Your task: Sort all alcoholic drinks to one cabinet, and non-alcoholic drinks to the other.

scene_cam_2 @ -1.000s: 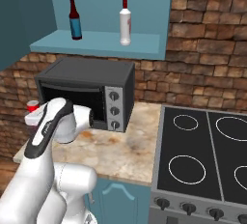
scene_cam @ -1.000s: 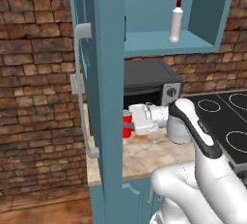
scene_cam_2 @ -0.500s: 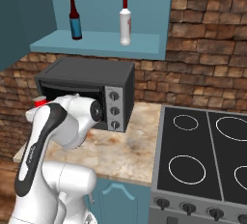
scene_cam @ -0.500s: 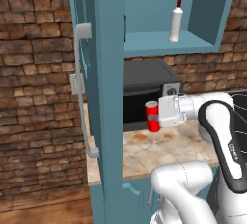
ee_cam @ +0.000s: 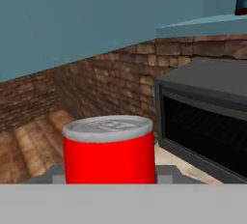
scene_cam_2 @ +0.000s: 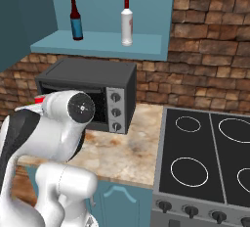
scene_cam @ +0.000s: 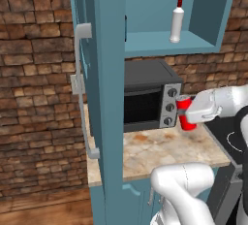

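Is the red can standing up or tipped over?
Standing up. The red can sits straight in the tool, its silver top facing up, held in the air beside the microwave.

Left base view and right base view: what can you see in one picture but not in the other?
Left base view alone: the open cabinet door with its handle. Right base view alone: the dark bottle on the shelf. Both share the red can held up in the gripper, the stove top, the pale bottle with a red cap, the oven, the brick wall and the stone counter.
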